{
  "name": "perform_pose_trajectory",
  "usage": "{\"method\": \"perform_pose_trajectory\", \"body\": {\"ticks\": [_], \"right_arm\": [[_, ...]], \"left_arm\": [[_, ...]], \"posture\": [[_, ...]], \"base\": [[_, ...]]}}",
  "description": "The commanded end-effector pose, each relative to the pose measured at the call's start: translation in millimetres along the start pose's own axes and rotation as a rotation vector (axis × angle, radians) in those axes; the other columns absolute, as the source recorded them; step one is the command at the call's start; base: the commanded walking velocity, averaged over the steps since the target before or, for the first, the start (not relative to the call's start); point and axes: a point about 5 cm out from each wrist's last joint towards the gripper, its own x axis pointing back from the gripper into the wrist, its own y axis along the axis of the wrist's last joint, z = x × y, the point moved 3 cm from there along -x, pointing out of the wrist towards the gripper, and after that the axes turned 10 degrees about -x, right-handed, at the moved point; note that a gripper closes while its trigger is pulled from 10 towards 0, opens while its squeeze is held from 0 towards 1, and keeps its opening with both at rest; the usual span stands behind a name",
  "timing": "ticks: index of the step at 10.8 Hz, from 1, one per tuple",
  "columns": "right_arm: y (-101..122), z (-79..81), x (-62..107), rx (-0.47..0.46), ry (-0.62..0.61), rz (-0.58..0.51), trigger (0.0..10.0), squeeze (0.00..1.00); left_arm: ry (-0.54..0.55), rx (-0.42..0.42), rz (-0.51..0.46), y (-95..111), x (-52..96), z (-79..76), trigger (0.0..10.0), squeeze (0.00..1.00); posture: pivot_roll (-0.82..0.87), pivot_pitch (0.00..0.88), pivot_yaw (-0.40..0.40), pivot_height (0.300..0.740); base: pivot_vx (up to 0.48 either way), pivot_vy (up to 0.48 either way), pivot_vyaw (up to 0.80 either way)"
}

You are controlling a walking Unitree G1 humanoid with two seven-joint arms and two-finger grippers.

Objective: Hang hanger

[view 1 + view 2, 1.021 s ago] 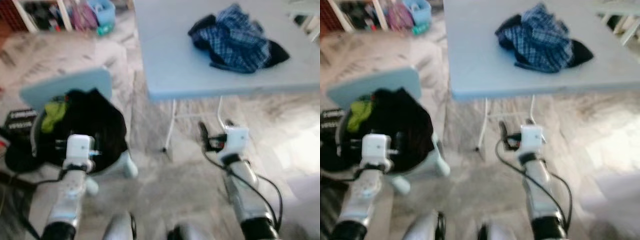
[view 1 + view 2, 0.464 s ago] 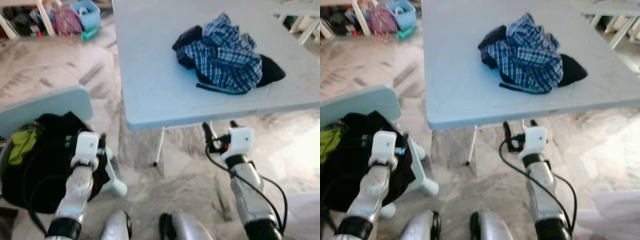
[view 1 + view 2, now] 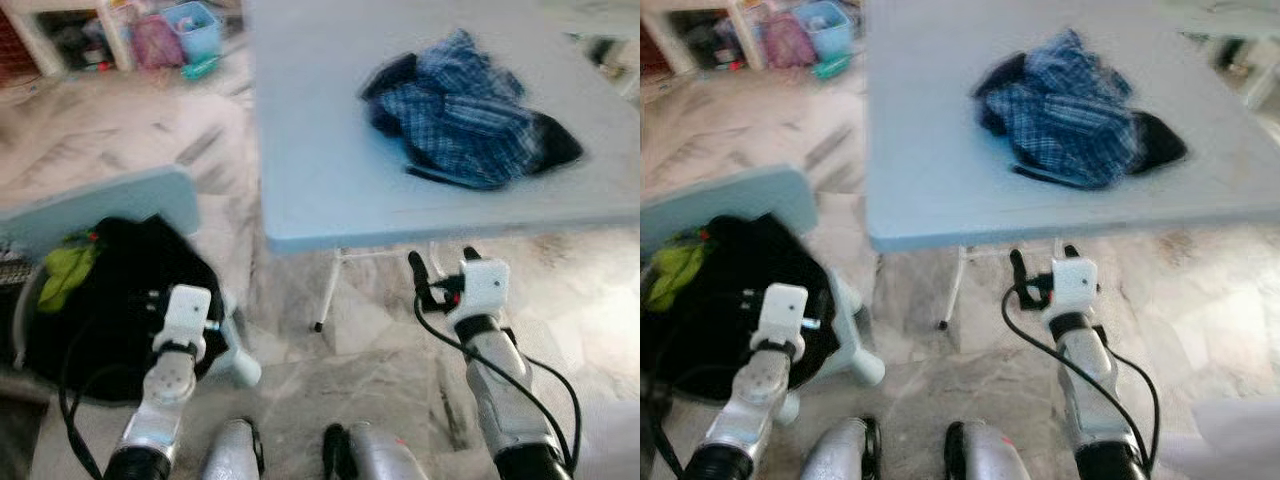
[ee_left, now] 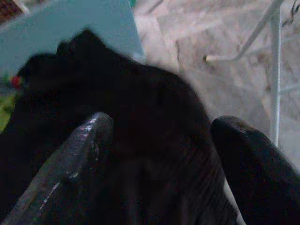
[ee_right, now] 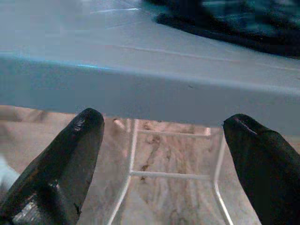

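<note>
A crumpled blue plaid shirt (image 3: 465, 120) lies with a dark garment on the pale blue table (image 3: 320, 170). A dark strip (image 3: 435, 178) pokes out at the pile's near edge; I cannot tell whether it is a hanger. My right gripper (image 3: 440, 258) is open and empty, held just below and in front of the table's near edge (image 5: 140, 89). My left gripper (image 4: 157, 124) is open and empty, hovering over a heap of black clothes (image 3: 130, 290).
A small pale blue chair (image 3: 110, 205) at my left carries the black clothes and a green item (image 3: 65, 272). White table legs (image 3: 330, 290) stand on the marble floor ahead. Coloured boxes (image 3: 190, 25) sit at the far left.
The whole picture has shifted and blurred, so the camera moved. Both arms have shifted a little sideways before me, with the fingers still apart.
</note>
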Motion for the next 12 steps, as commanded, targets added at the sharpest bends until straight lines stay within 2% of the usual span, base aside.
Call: {"method": "perform_pose_trajectory", "body": {"ticks": [1,2,4,6,7,9,11,12], "right_arm": [[2.3,-2.1,3.3,0.018,0.007,0.003,10.0,0.0],[1.6,-4.3,6.4,0.022,0.004,0.011,10.0,0.0],[-1.2,-5.5,13.0,0.027,0.01,0.035,10.0,0.0],[-2.9,-3.1,19.9,0.045,0.047,0.064,10.0,0.0],[-0.8,-5.6,21.7,0.056,0.05,0.068,10.0,0.0],[1.8,-7.1,17.3,0.058,0.048,0.072,10.0,0.0],[0.4,-0.9,16.1,0.063,0.068,0.075,10.0,0.0],[0.1,0.8,15.6,0.063,0.073,0.077,10.0,0.0]], "left_arm": [[-0.073,-0.057,0.063,-15.1,3.6,-7.9,10.0,0.0],[-0.097,-0.099,0.074,-18.5,4.3,-8.9,10.0,0.0],[-0.137,-0.129,0.108,-25.6,5.1,-11.6,10.0,0.0],[-0.196,-0.124,0.167,-38.7,6.6,-15.5,10.0,0.0],[-0.189,-0.072,0.233,-51.1,8.1,-9.1,0.0,0.0],[-0.132,-0.089,0.277,-61.9,11.3,3.9,0.0,0.0],[0.023,-0.063,0.257,-60.1,10.1,27.6,0.0,0.0],[0.12,0.029,0.235,-56.6,10.7,38.3,0.0,0.0]], "posture": [[-0.01,0.198,-0.056,0.74],[-0.02,0.21,-0.059,0.74],[-0.03,0.236,-0.073,0.74],[-0.06,0.258,-0.093,0.74],[-0.07,0.257,-0.095,0.74],[-0.06,0.26,-0.096,0.74],[-0.05,0.255,-0.098,0.74],[-0.04,0.251,-0.1,0.74]], "base": [[0.0,0.0,0.6],[0.0,0.0,0.45],[0.0,0.0,0.0],[0.0,0.0,0.0],[0.0,0.0,0.0],[0.0,0.0,0.0],[0.0,0.0,0.0],[0.0,0.0,0.0]]}}
